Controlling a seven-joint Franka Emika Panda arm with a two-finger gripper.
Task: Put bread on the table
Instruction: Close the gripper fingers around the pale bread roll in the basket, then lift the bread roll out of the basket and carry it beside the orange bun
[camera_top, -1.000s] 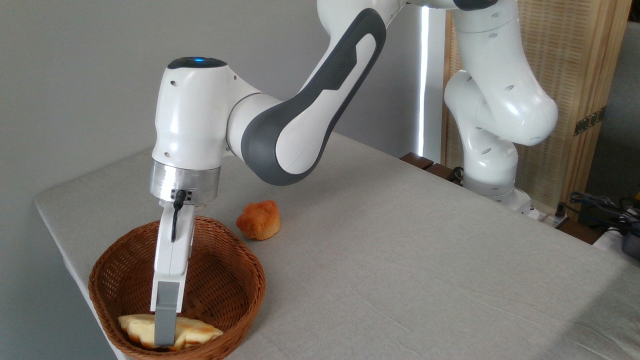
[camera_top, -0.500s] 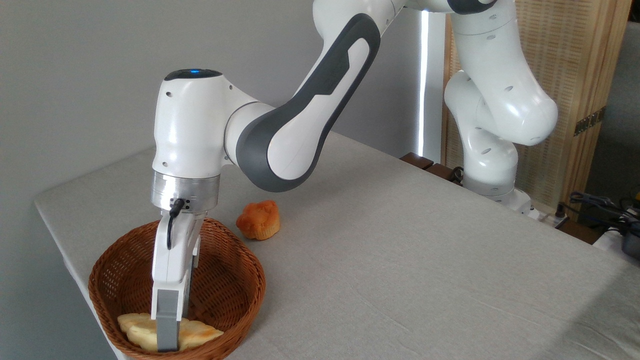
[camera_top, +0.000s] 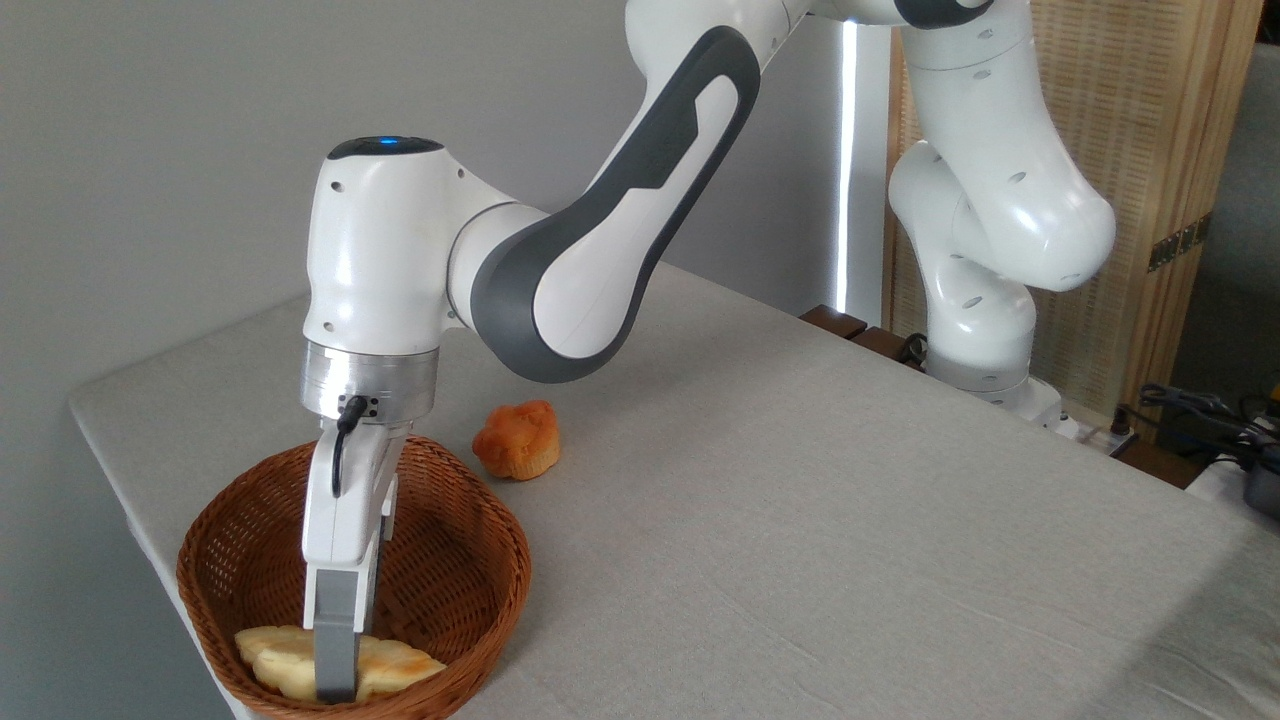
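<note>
Pointing down at a slant into the basket (camera_top: 460, 560), the gripper (camera_top: 336, 672) is reaching to the bread (camera_top: 395, 668), and its grey near finger (camera_top: 336, 650) is standing across the middle of the loaf; the far finger is hiding behind the near one, so I cannot tell from this side-on view whether the 2 fingers are pressing on the loaf or standing apart from it. That bread, pale yellow with a lightly browned top, is lying lengthwise on the basket floor at the near rim, both tapered ends showing on either side of the finger, and it is not resting on the table (camera_top: 800, 520) at all. Brown woven wicker is curving around it, and the basket is sitting near the front left corner of the cloth-covered tabletop. Just behind the basket's far rim, slightly to the right and apart from it, 1 small orange muffin (camera_top: 518, 440) is sitting on the cloth. Above the gripper, the arm (camera_top: 560, 280) is bending in a white and dark grey elbow, with a blue light glowing on top of the wrist housing. Farther back, the arm's base (camera_top: 985, 350) is standing at the table's far right edge, in front of a wooden screen (camera_top: 1150, 180), while dark cables (camera_top: 1200, 410) are lying at the right.
</note>
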